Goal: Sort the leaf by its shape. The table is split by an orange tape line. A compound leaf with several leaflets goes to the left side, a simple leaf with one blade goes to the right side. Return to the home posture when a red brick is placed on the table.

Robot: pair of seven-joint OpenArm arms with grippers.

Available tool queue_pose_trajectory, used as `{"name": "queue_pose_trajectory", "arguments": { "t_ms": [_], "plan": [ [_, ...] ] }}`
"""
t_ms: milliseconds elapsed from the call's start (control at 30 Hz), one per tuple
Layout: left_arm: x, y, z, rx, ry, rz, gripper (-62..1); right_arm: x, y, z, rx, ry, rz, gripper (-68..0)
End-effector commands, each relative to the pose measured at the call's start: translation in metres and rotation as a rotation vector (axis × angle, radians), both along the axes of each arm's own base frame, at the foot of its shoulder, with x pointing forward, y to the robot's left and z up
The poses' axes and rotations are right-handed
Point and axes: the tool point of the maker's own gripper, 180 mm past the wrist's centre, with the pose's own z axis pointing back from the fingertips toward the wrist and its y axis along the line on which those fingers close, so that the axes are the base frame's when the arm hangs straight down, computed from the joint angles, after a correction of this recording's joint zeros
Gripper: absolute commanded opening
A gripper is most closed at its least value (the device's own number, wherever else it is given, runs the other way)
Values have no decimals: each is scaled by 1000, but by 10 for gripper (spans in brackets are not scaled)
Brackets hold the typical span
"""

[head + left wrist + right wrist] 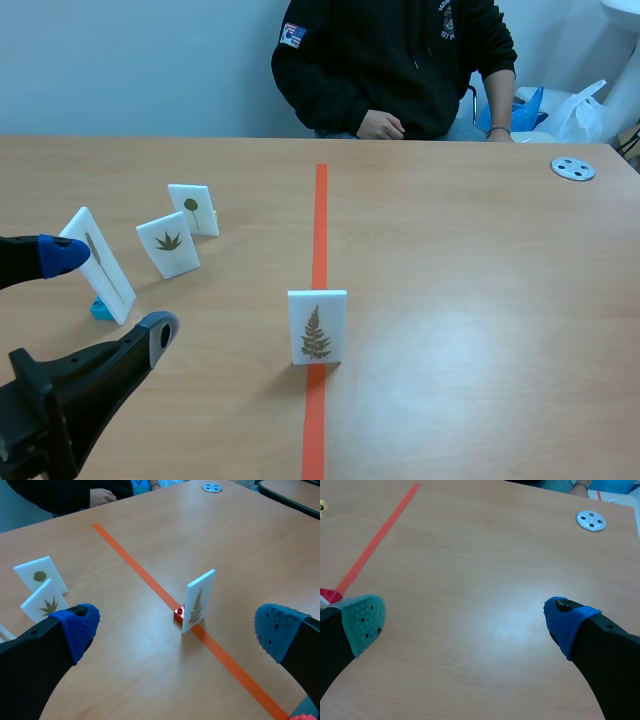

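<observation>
Far left, low over the light wooden counter (pixel 480 300): left hand (pixel 110 295), blue and grey padded fingers spread wide, gripping nothing. Next to the blue pad in the scene view, contact not discernible: white upright card with a narrow single-blade leaf (pixel 98 265), on a small light-blue foot (pixel 102 309). Just to the right: white leaning card with a star-shaped, many-fingered leaf (pixel 168 243). Close behind it: white card with a round stalked leaf (pixel 193 209).

Centre: white upright card with a feathery compound leaf (pixel 317 326), set squarely on the orange tape line (pixel 320 215), on neither side. Touching its foot at the back: small red studded block (pixel 178 612).

Far edge: seated person in a black hooded top (pixel 400 60). Far right corner: grey round disc with holes (pixel 573 168).

Right hand (pixel 465 617), seen only in its wrist view: teal and blue pads wide apart, over the counter right of the tape.
</observation>
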Motion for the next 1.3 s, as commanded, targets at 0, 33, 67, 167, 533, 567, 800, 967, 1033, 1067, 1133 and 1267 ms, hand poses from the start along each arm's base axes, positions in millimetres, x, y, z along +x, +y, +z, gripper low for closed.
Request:
{"name": "queue_pose_trajectory", "arguments": {
  "t_ms": [0, 33, 67, 167, 533, 567, 800, 967, 1033, 1067, 1133, 1267],
  "plan": [
    [1, -3, 8, -21, -22, -1, 14, 7, 3, 10, -22, -24, 40, 4],
    [1, -3, 8, -21, -22, -1, 14, 8, 5, 11, -31, -23, 56, 4],
    [1, -3, 8, -21, -22, -1, 14, 8, 7, 11, -38, -21, 77, 4],
    [1, -3, 8, -21, -22, -1, 14, 10, 17, 12, -57, -11, 141, 4],
    [1, -3, 8, -20, -22, -1, 14, 9, 70, -17, -62, 57, 371, 4],
    [1, -3, 7, -19, -20, -1, 14, 11, 75, -19, -54, 54, 382, 4],
    [0, -3, 7, -18, -16, -5, 14, 22, 108, -41, -12, 53, 474, 4],
    [1, -3, 7, -18, -16, -4, 14, 31, 134, -57, 1, 36, 542, 4],
    [1, -3, 7, -18, -16, -4, 14, 34, 146, -64, 11, 31, 564, 4],
    [1, -3, 7, -18, -16, -4, 14, 36, 152, -67, 17, 27, 575, 4],
    [1, -3, 7, -18, -16, -4, 14, 39, 164, -74, 34, 27, 594, 4],
    [1, -3, 7, -18, -16, -4, 14, 41, 190, -95, 75, 41, 632, 4]
  ]
}}
